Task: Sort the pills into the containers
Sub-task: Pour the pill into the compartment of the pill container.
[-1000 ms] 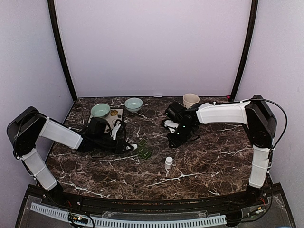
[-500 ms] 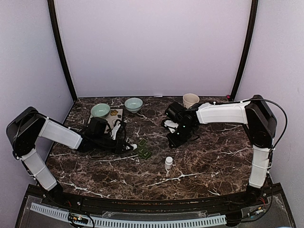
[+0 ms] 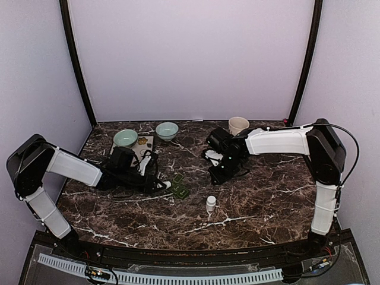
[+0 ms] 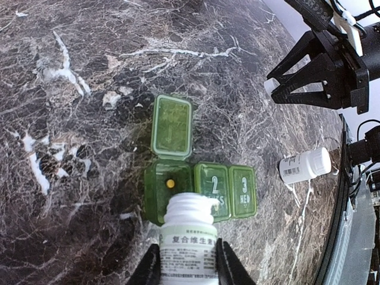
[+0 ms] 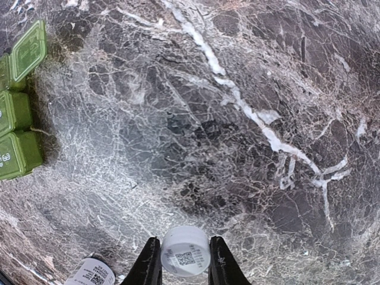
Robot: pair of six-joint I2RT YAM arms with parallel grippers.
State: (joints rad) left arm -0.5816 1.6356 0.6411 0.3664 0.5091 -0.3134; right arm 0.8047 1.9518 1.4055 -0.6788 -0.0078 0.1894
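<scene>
Green pill box (image 4: 212, 191) lies mid-table on dark marble (image 4: 77, 89), its end compartment open with one yellow pill (image 4: 170, 183) inside; at its 9 o'clock the left gripper (image 4: 190, 264) clamps an uncapped white bottle (image 4: 189, 228), and at 2 o'clock the right gripper (image 5: 185, 261) pinches a white round piece (image 5: 185, 249)

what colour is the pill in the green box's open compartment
Small round pill: yellow, clearest in left wrist view.

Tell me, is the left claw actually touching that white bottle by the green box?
Touching. In the left wrist view the left gripper has both fingers pressed against the sides of the white bottle, no gap.
</scene>
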